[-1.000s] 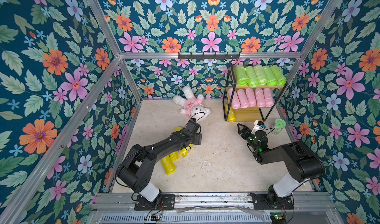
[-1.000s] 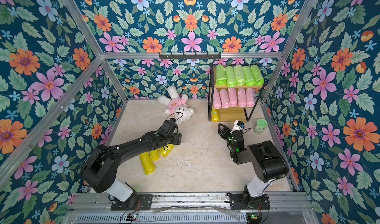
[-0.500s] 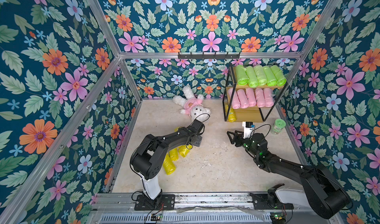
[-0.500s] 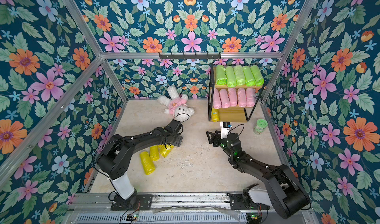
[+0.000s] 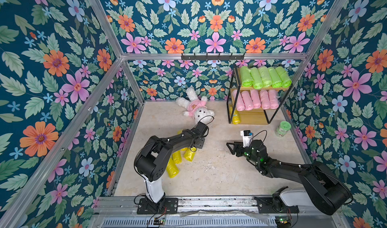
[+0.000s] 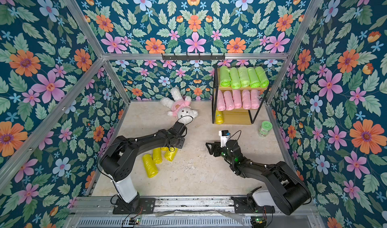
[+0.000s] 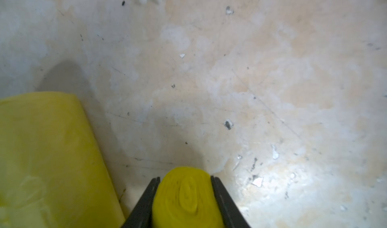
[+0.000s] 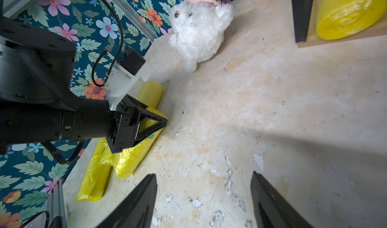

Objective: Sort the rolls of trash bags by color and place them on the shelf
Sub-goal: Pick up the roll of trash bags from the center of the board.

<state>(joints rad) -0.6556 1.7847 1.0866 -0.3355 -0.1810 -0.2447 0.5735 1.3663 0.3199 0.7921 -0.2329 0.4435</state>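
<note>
Since a second before, the left gripper [image 7: 184, 177] had closed, and the right arm had stretched out from a folded pose toward mid-floor. Seen from the left wrist, the jaws were clamped on the end of a yellow roll [image 7: 184, 199] low in the frame, with a second roll [image 7: 48, 153] just beside it at lower left. In both top views this gripper sat left of centre, mostly hidden under its arm, among the floor rolls [image 5: 177, 156]. The right gripper [image 5: 231, 147] hung right of centre, jaws apart and holding nothing. The shelf [image 5: 251, 117] stood at upper right, with five green rolls [image 5: 265, 77] on top, five pink rolls [image 5: 254, 99] in the middle and a bottom roll [image 5: 236, 117], yellow, at the lowest board's left end. A plush toy [image 5: 195, 109] lay left of the shelf.
</note>
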